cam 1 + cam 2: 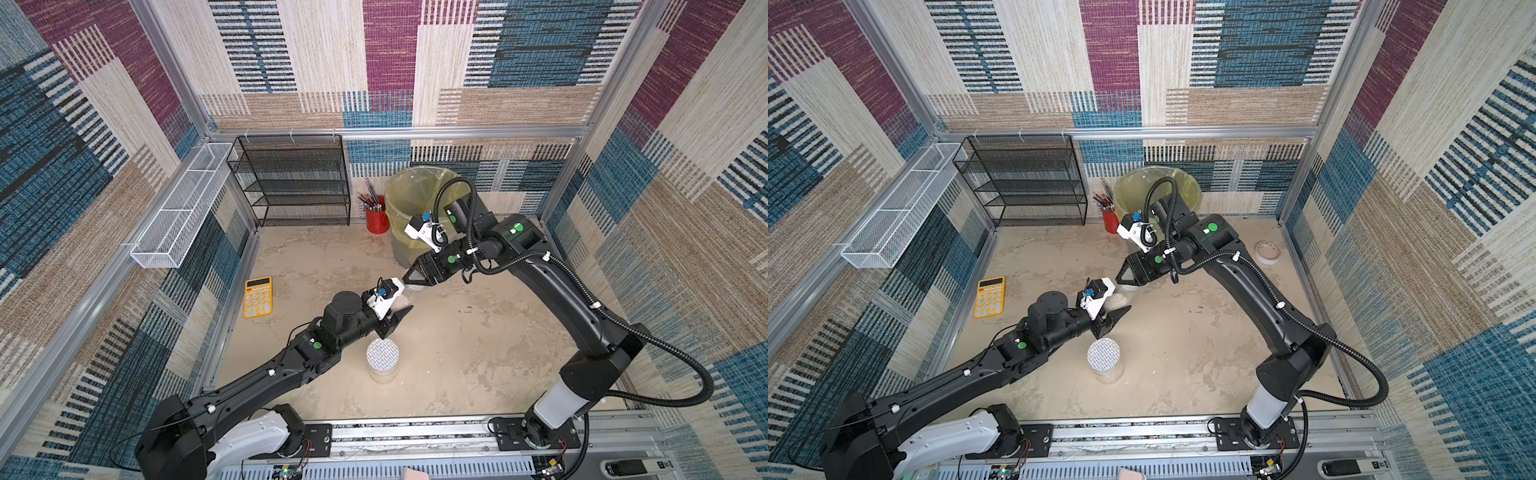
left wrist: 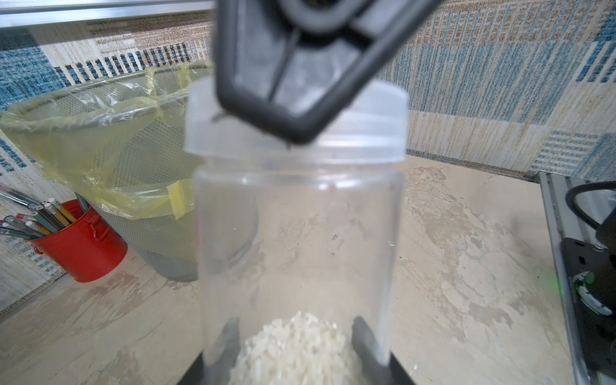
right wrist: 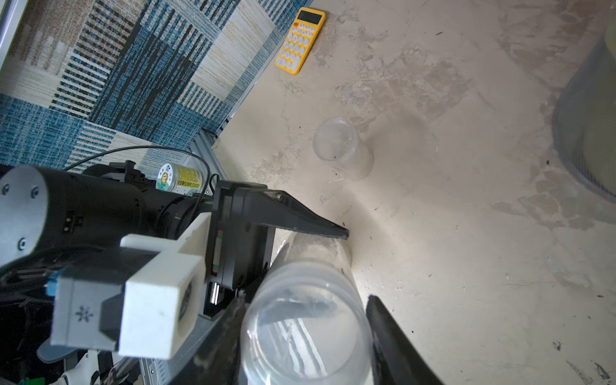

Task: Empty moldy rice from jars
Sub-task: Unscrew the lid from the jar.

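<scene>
Clamped low in the left claw (image 1: 402,314): clear jar (image 2: 296,216), moldy rice (image 2: 293,346) pooled at grip height. Long axis upright; clear lid (image 2: 366,133) directly beneath the right claw (image 3: 305,313), flanked by both jaws. The lid is pinched.

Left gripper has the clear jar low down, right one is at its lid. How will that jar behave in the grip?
Probably light: the clear jar holds only a little rice at its base. Its smooth wall may twist in the left gripper when the lid is turned. Held low, it could tilt if the top is pushed sideways.
</scene>
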Controlling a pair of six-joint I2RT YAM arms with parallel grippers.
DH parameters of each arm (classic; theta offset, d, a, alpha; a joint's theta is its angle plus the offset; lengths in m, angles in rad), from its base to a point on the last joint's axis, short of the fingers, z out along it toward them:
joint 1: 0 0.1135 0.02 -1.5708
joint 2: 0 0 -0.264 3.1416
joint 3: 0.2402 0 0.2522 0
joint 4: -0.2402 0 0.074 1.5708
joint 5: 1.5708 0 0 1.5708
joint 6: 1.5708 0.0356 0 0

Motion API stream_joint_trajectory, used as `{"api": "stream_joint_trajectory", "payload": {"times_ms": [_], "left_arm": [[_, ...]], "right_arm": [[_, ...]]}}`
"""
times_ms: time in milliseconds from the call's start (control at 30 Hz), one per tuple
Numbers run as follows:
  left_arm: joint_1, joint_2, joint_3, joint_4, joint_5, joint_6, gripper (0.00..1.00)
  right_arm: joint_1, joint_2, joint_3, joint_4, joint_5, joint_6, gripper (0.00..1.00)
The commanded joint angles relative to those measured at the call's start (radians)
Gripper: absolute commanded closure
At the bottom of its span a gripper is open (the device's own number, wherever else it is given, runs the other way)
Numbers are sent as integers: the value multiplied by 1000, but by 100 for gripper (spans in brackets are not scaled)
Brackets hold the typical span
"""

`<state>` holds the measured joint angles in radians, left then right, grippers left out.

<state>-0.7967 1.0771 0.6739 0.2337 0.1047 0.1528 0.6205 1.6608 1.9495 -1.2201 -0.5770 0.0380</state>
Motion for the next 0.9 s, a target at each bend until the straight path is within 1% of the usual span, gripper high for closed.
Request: {"api": "stream_joint_trajectory", "payload": {"times_ms": [0, 167, 267, 300, 367, 467, 767, 867], "left_arm": [[-3, 1, -2, -58, 93, 26, 100], [-1, 1, 0, -68, 98, 26, 100], [-1, 1, 1, -73, 102, 25, 100], [-1, 1, 3, -79, 104, 26, 100], [-1, -2, 6, -87, 105, 31, 100], [-1, -5, 9, -91, 104, 32, 100], [-1, -3, 13, -95, 112, 27, 100], [-1, -2, 16, -101, 116, 28, 100]], "right_arm": [[-2, -3, 1, 127, -41, -78, 73], [-2, -55, -82, 182, -46, -190, 73], [-2, -102, -152, 258, -59, -270, 77], [-2, -117, -172, 280, -48, -303, 79], [-2, -142, -201, 304, -28, -369, 80], [-2, -175, -239, 327, -9, -426, 78], [-2, -166, -274, 246, 32, -553, 72], [-2, -167, -273, 223, 3, -629, 70]]}}
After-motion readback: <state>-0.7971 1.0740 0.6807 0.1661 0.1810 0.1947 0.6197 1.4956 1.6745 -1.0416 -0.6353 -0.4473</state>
